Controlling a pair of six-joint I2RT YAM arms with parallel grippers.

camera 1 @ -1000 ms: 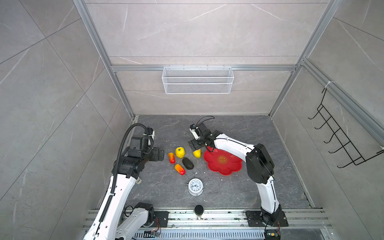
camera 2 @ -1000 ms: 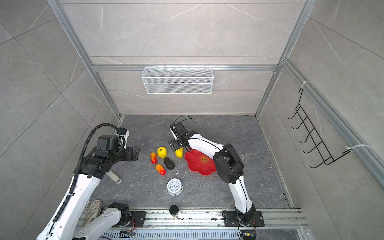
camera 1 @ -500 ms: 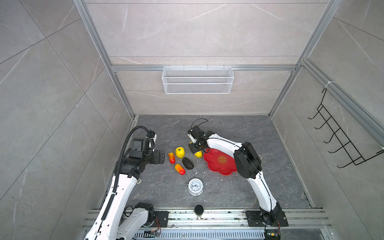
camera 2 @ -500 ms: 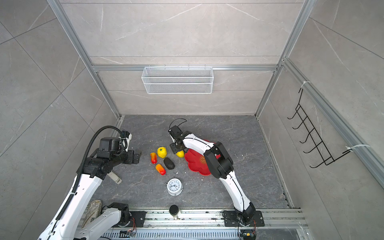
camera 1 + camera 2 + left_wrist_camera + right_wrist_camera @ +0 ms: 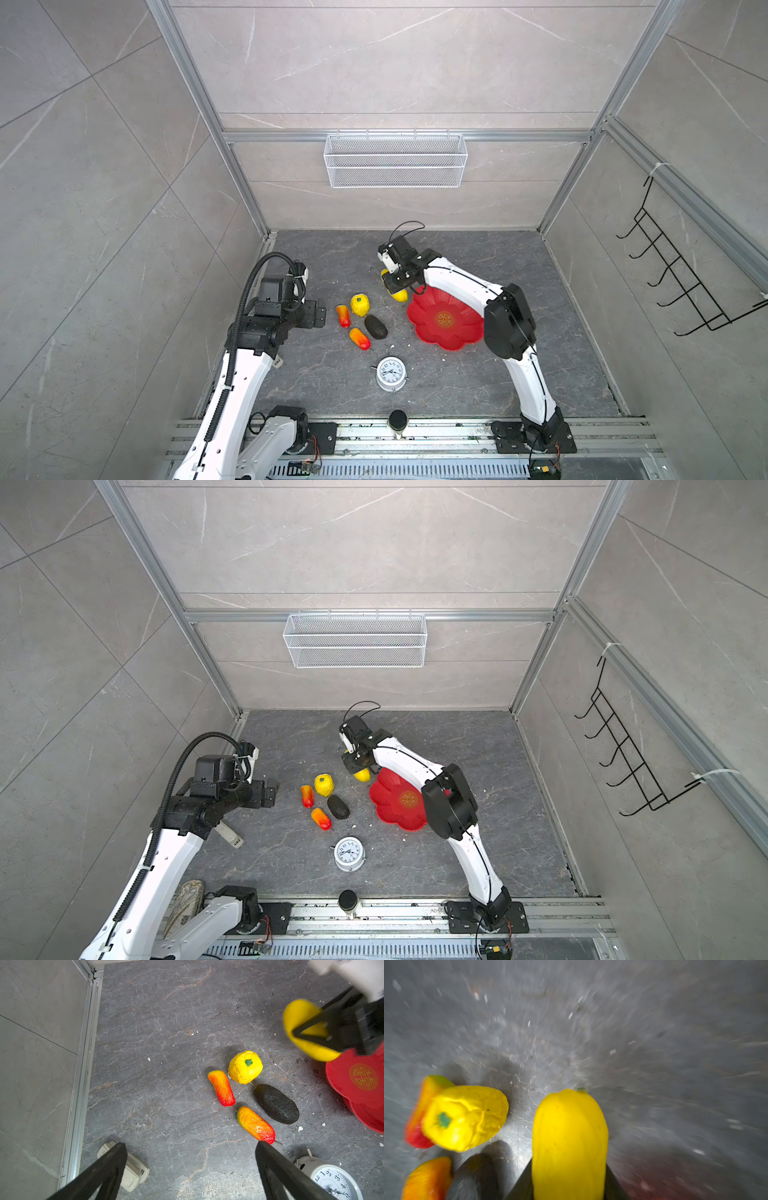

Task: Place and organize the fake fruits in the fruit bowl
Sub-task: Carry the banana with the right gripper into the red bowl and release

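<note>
My right gripper (image 5: 395, 286) is shut on the long yellow ribbed fruit (image 5: 569, 1138), just off the floor at the far left rim of the red fruit bowl (image 5: 457, 338); the bowl holds no fruit. The right wrist view is blurred by motion. Left of the bowl on the floor lie the round yellow fruit (image 5: 360, 304), two orange-red oblongs (image 5: 343, 316) (image 5: 360, 338) and the dark oval (image 5: 375, 327). My left gripper (image 5: 190, 1147) hangs open and holds nothing, above the floor left of this group.
A white alarm clock (image 5: 391, 374) stands in front of the fruits. A small beige device (image 5: 128, 1169) lies on the floor under my left gripper. A white wire basket (image 5: 395, 166) hangs on the back wall, and a black hook rack (image 5: 665, 282) on the right wall.
My right gripper's jaws have closed on the long yellow fruit, and gripper and fruit have shifted a little toward the back. The left arm has drawn slightly nearer the front.
</note>
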